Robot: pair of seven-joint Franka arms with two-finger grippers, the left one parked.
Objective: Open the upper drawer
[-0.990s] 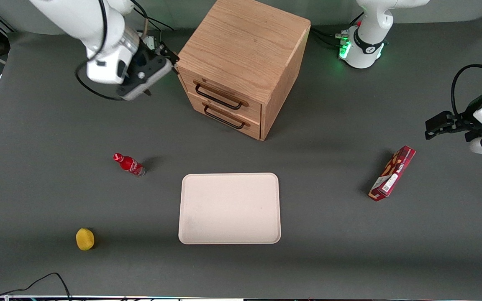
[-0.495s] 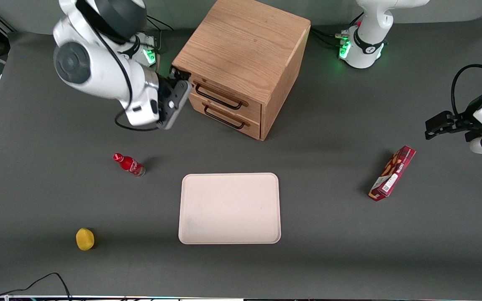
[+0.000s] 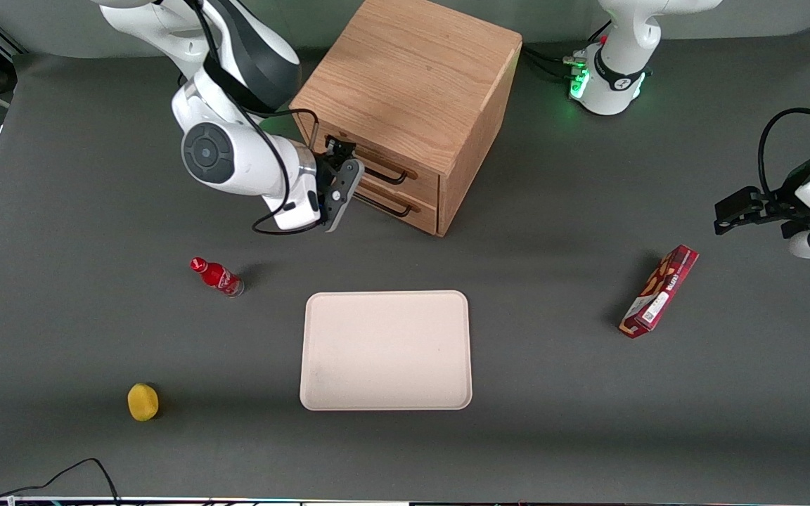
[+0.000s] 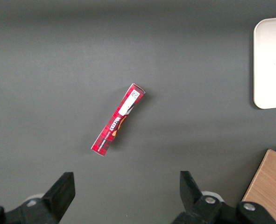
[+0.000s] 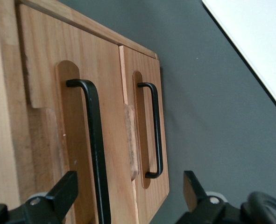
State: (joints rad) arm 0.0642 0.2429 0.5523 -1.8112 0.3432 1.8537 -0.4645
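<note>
Gripper: I see my gripper [image 3: 335,151] [image 5: 128,196] in front of the cabinet's [image 3: 405,84] drawer fronts, at the end of them toward the working arm's side of the table, level with the upper drawer. Its fingers [image 5: 65,191] stand apart and hold nothing.

Upper drawer: the upper drawer [image 3: 415,174] [image 5: 44,112] sits shut, flush in the cabinet, above the lower drawer [image 3: 419,211] [image 5: 145,121]. Its black handle [image 3: 387,172] [image 5: 93,140] runs between my two fingertips in the wrist view; I cannot tell whether either one touches it.

Tray: a pale tray [image 3: 385,349] lies flat on the table [image 3: 553,422], nearer the front camera than the cabinet.

Bottle: a small red bottle [image 3: 216,276] lies near the tray, toward the working arm's end.

Lemon: a yellow lemon [image 3: 143,401] sits nearer the camera than the bottle.

Box: a red box [image 3: 659,290] [image 4: 118,120] lies toward the parked arm's end.
</note>
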